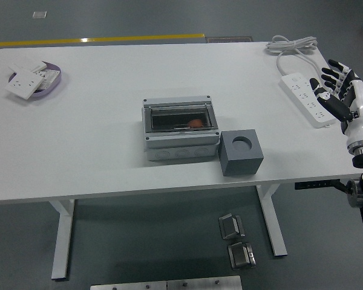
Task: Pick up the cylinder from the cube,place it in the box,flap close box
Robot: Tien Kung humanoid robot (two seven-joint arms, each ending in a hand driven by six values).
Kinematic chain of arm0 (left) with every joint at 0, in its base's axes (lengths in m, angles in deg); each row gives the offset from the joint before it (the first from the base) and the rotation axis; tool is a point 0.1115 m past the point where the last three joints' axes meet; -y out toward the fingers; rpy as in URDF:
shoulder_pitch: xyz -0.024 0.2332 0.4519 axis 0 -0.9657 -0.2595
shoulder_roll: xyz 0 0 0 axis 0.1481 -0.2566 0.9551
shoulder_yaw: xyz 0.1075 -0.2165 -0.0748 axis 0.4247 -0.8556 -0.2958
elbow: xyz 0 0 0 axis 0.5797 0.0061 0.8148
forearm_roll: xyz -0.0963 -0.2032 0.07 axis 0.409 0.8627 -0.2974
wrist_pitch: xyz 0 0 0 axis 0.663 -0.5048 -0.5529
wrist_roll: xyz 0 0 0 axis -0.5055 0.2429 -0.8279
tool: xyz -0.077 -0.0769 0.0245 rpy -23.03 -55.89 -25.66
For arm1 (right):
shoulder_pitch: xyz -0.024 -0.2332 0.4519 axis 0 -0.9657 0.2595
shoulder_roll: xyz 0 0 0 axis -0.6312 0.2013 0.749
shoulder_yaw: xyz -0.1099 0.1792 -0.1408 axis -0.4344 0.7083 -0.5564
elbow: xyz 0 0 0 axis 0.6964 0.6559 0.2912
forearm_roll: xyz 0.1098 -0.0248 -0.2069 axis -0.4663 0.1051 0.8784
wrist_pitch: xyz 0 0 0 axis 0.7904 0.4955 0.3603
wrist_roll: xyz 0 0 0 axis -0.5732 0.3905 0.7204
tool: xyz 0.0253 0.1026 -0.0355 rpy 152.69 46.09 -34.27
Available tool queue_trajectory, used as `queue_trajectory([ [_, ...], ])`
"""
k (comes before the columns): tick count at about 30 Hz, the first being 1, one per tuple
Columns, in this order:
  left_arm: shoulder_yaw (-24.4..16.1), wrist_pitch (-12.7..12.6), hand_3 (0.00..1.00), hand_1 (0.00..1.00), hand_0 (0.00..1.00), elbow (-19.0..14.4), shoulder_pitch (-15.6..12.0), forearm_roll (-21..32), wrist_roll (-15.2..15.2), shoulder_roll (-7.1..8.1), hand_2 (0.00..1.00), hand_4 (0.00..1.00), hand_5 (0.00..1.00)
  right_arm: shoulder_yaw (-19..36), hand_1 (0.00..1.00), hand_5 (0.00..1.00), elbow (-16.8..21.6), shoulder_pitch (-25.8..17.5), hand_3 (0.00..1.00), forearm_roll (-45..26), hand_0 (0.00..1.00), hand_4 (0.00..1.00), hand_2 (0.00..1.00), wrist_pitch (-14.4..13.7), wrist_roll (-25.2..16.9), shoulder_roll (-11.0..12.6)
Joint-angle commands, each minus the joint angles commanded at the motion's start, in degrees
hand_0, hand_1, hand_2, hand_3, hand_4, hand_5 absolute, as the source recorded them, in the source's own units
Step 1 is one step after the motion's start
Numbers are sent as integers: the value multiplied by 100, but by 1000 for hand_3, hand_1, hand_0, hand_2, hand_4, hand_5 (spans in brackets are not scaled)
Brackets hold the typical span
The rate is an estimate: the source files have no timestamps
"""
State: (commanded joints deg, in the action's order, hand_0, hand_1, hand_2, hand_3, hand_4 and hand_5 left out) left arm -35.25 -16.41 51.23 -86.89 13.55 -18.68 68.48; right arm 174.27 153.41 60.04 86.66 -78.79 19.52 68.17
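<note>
Right hand point(342, 96) raised at the table's right edge, fingers spread and holding nothing.

The hand, black-fingered with a white back, hovered over the near end of a white power strip point(308, 98), well apart from the task's things. The cylinder point(195, 123) showed only as a small orange-red rounded shape behind the tinted clear flap of the grey rectangular box point(180, 131); which way its long axis ran could not be told. The box sat mid-table on the smooth white table point(109, 163), its long side running left to right, flap lying closed. Just beside its right front corner stood the matte grey cube point(241, 152), its round top socket empty.
</note>
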Motion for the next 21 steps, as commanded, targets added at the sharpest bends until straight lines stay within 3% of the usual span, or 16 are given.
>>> queue_trajectory([
  [14,-8,1,611,619,595,0,36,-9,10,5,575,674,294,18,834,251,29,20,838,49,902,813,840,-180,16,6],
  [15,-4,2,611,619,596,0,38,-6,10,3,575,674,294,22,900,254,25,19,907,49,914,823,951,-176,23,6],
  [20,-10,7,611,619,596,0,48,-11,4,-9,575,674,294,41,900,254,-2,16,907,-3,914,823,951,-136,29,-1],
  [21,-15,7,611,619,596,0,49,-17,3,-10,574,675,295,47,978,537,-9,15,996,-9,989,998,985,-132,31,-3],
])
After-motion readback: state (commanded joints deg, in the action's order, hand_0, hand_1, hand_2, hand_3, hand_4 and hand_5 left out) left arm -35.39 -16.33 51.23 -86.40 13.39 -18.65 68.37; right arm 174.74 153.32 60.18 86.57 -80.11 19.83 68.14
